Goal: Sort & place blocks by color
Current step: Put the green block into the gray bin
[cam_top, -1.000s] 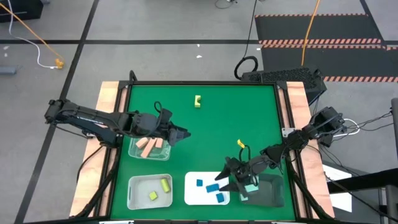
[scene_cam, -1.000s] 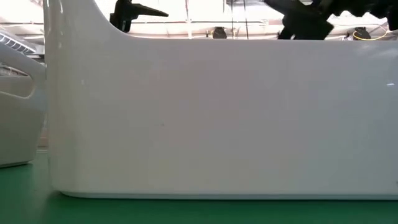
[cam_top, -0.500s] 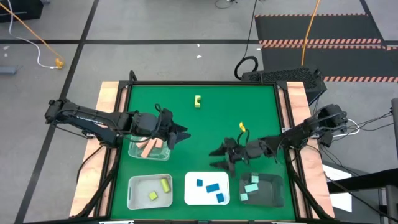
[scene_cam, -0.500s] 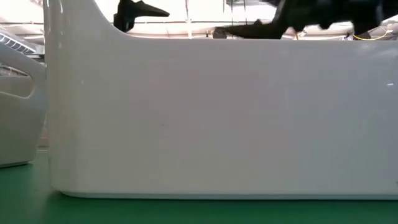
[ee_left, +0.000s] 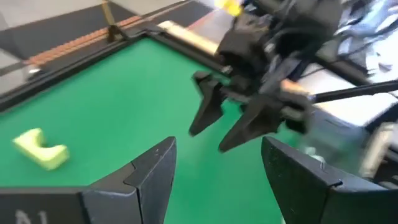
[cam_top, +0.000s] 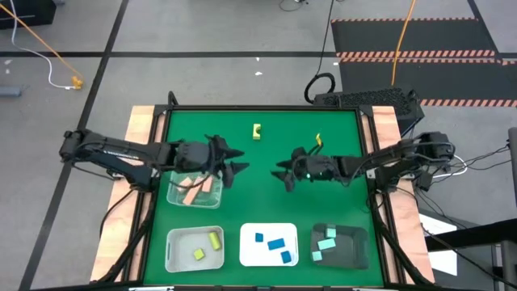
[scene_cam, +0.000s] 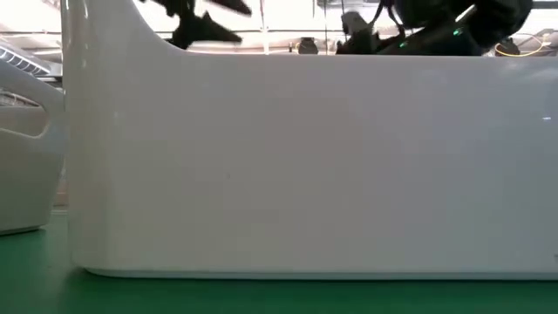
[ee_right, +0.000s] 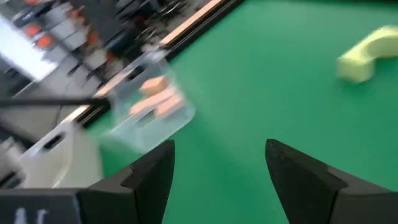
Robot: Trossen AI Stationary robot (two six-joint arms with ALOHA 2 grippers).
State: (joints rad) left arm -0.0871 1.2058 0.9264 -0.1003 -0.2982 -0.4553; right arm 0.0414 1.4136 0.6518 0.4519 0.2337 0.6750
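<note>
One yellow-green block lies alone on the green mat near the far edge; it also shows as the yellow-green block and the block in the wrist views. Pink blocks lie in a clear tray, yellow-green ones in a grey tray, blue ones in the white tray, and mint ones in the dark tray. My left gripper is open above the mat beside the pink tray. My right gripper is open at mid-table and faces the left one.
The trays stand along the near and left sides: pink tray, yellow-green tray, white tray, dark tray. In the low view the white tray's wall hides nearly all the table. Apart from the lone yellow-green block, bare mat lies between the grippers and the far edge.
My right gripper has swung from over the dark tray toward the far edge and the table's middle, so that it now faces the left gripper. Three mint blocks lie uncovered in the dark tray. My left gripper has shifted slightly toward the far edge.
</note>
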